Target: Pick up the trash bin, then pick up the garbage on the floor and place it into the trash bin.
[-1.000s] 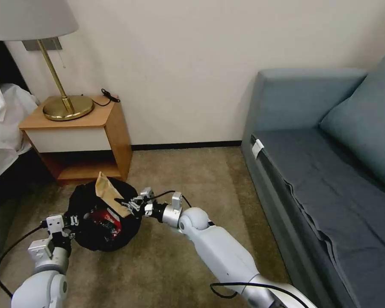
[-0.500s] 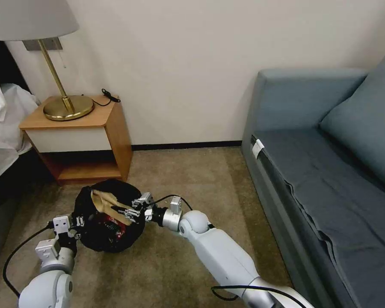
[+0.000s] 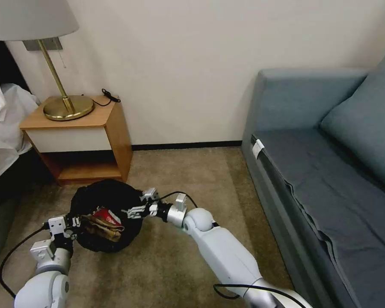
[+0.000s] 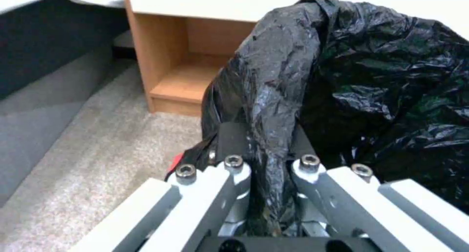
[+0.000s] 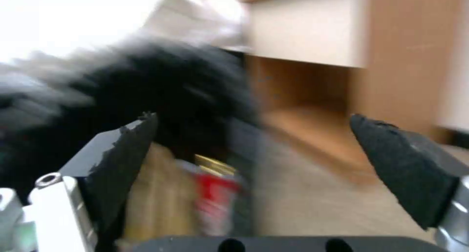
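Soft, even room light; right wrist view smeared, perhaps motion blur.

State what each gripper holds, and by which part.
Left gripper: the black-bag-lined trash bin, by its rim. Right gripper: nothing, jaws open.

No readable text anywhere; white marks on the red drink can [image 3: 108, 217] inside the trash bin [image 3: 115, 194], too small to make out.
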`<state>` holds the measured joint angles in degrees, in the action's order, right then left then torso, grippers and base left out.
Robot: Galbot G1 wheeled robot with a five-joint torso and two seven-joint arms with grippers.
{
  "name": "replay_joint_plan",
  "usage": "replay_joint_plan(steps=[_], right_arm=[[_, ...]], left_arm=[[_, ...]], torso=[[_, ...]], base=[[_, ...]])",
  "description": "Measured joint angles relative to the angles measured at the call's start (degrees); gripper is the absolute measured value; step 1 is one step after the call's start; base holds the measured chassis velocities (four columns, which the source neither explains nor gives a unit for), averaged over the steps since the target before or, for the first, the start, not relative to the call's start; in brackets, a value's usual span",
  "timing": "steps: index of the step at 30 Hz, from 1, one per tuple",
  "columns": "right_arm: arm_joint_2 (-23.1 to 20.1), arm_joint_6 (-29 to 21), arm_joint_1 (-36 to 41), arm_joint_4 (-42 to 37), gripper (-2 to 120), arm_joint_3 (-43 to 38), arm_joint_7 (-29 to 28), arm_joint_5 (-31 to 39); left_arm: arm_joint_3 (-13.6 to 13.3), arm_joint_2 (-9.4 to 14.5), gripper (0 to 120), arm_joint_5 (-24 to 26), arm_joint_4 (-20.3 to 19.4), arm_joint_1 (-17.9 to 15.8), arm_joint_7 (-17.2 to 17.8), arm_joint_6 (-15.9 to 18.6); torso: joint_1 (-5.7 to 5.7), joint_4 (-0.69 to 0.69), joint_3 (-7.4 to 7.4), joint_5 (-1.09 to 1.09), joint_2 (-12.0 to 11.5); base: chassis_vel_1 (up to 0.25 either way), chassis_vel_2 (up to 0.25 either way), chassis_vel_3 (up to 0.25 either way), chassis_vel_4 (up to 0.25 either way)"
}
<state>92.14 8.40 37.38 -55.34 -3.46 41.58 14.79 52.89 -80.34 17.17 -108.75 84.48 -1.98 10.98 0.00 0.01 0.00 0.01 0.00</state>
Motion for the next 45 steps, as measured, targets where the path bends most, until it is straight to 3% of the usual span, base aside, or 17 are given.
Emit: replay_joint_plan(steps=[2,11,18,19,25,30,35,37,39,43,45], right_arm=[[0.0,2.0,-1.3,4.2,100,-6.0,-0.8,-3.5],[0.0,3.4,-1.3,6.7,100,-12.7,-2.7,-5.3],[0.0,3.9,-0.4,6.5,100,-15.4,-4.8,-6.1],[0.0,3.9,-0.2,6.1,100,-15.4,-4.9,-6.2],[0.0,3.9,0.4,5.4,100,-14.9,-5.0,-6.7],[0.0,3.9,0.7,5.1,100,-14.7,-4.9,-6.9],[0.0,3.9,0.9,4.7,100,-14.4,-4.7,-6.9],[0.0,3.9,1.0,4.2,100,-14.1,-4.7,-6.7],[0.0,3.9,1.1,4.1,100,-14.1,-4.7,-6.6],[0.0,3.9,1.6,3.8,100,-14.0,-4.7,-6.5],[0.0,4.0,1.7,3.7,100,-14.0,-4.7,-6.5]], left_arm=[[0.9,0.2,4,2.2,-1.1,0.1,0.6,0.5],[3.4,0.3,4,11.2,-1.1,-0.6,5.6,3.1],[3.5,-0.3,4,26.0,0.2,-1.7,12.4,5.4],[3.3,-0.6,4,29.4,0.6,-2.1,15.1,6.6],[2.9,-1.5,4,33.6,2.3,-2.6,20.4,7.9],[3.3,-1.8,4,33.6,2.1,-2.6,22.7,9.4],[3.3,-1.9,6,32.6,1.8,-2.5,22.8,9.7],[3.3,-1.9,17,31.6,1.2,-2.4,22.5,9.8],[3.3,-1.9,20,30.7,1.1,-2.3,22.4,9.8],[3.4,-2.0,40,24.2,0.6,-2.1,22.1,10.7],[3.5,-2.0,44,21.2,0.6,-1.9,22.1,11.1]], torso=[[0.00,-0.03,0.00,-0.01,0.0],[0.00,0.01,0.00,0.00,0.0],[0.00,0.00,0.00,0.00,0.0],[0.00,-0.01,0.00,0.00,0.0],[0.00,0.01,0.00,-0.01,0.0],[0.00,-0.01,0.00,-0.01,0.0],[0.00,0.00,0.00,-0.01,0.0],[0.00,-0.01,0.00,0.00,0.0],[0.00,-0.01,0.00,0.00,0.0],[0.00,-0.01,0.00,0.00,0.0],[0.00,-0.01,0.00,-0.01,0.0]], base=[[0.000,0.000,0.000,0.000],[0.000,0.000,0.000,0.000],[0.000,0.000,0.000,0.000],[0.000,0.000,0.000,0.000],[0.000,0.000,0.000,0.000],[0.000,0.000,0.000,0.000],[0.000,0.000,0.000,0.000],[0.000,0.000,0.000,0.000],[0.000,0.000,0.000,0.000],[0.000,0.000,0.000,0.000],[0.000,0.000,0.000,0.000]])
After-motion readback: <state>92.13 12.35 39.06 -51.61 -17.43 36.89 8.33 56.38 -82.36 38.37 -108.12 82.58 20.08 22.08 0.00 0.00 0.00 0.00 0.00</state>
